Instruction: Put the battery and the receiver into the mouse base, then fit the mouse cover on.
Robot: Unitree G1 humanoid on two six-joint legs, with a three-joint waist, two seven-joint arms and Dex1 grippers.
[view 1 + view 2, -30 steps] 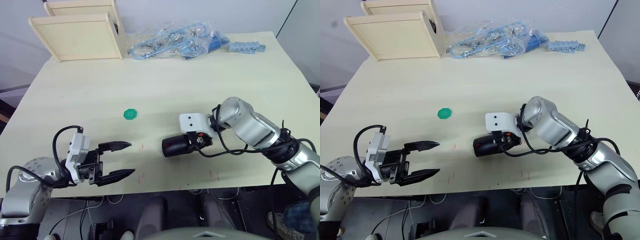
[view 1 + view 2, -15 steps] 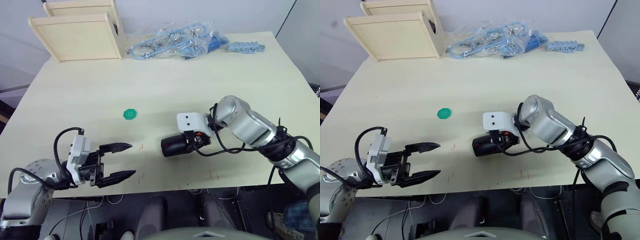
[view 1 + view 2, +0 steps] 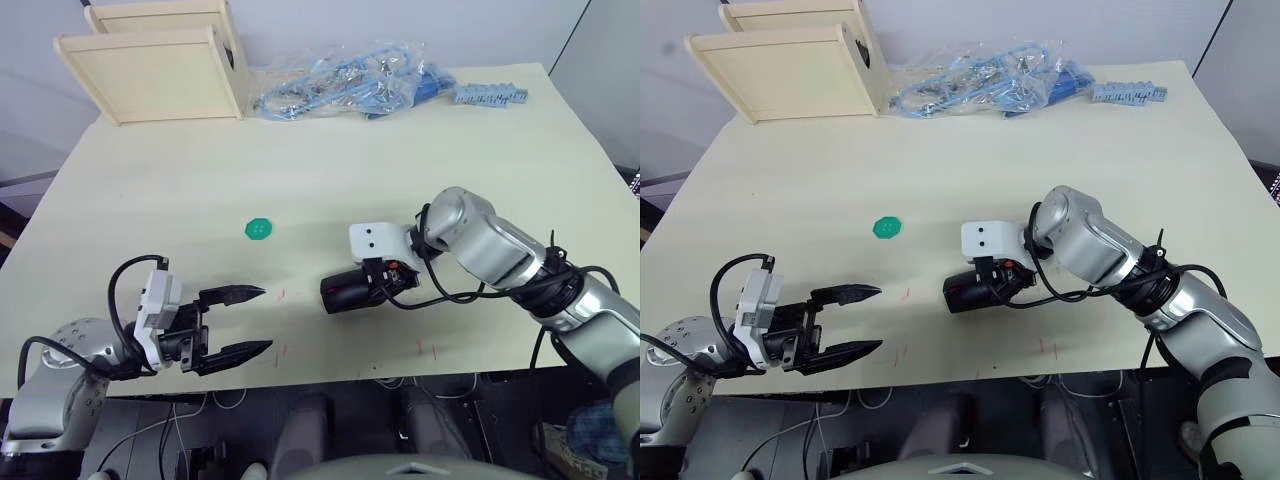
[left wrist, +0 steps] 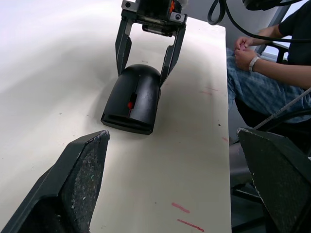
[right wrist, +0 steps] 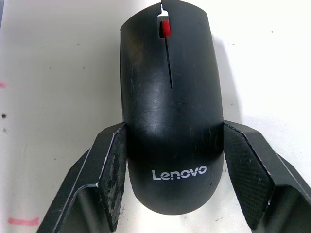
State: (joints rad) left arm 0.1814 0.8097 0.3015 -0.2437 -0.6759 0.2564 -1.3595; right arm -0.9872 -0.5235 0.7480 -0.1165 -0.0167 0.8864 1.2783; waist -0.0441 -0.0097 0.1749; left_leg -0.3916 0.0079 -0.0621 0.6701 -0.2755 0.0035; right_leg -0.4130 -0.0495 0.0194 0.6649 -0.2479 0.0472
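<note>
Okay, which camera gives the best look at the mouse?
The right wrist view: the mouse appears close up between the right gripper's fingers, logo and red wheel readable. The left wrist view shows it from the front; the eye views show it small.

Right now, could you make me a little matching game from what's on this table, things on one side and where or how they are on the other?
Things:
1. mouse
2. green disc
3. left tool
4. wooden boxes

Places or states:
A. far left corner of the table
B. open, holding nothing
C. between the right tool's fingers
D. alone, mid-table

Pairs: 1-C, 2-D, 3-B, 4-A
</note>
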